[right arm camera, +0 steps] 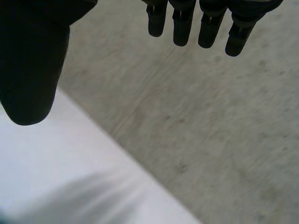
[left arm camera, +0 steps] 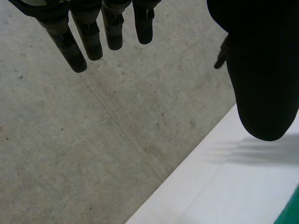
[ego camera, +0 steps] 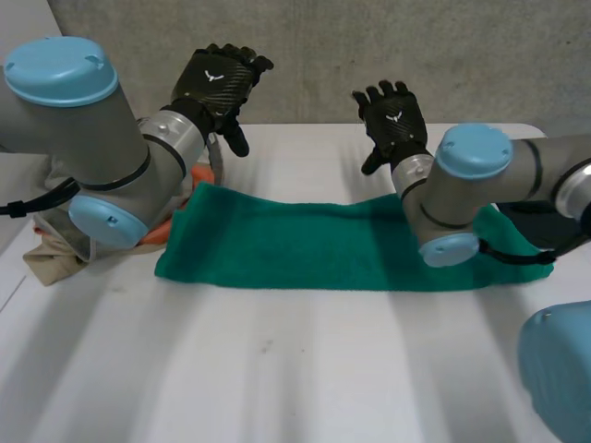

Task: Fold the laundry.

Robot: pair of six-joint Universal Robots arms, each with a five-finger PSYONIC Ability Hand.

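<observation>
A green towel (ego camera: pixel 305 245) lies flat across the middle of the white table (ego camera: pixel 277 369) as a long folded strip. Its right part is partly hidden behind my right arm. My left hand (ego camera: pixel 217 83) is raised above the table's far edge, beyond the towel's left end, open with straight fingers (left arm camera: pixel 88 39) and holding nothing. My right hand (ego camera: pixel 392 120) is raised beyond the towel's far edge near its right part, also open and empty, its fingers (right arm camera: pixel 182 28) straight. A sliver of the green towel (left arm camera: pixel 290 212) lies below the left thumb.
A pile of other laundry, orange (ego camera: pixel 175 217) and beige (ego camera: pixel 55 254), lies at the table's left edge behind my left arm. A grey concrete wall (ego camera: pixel 369 46) stands behind the table's far edge. The near half of the table is bare white.
</observation>
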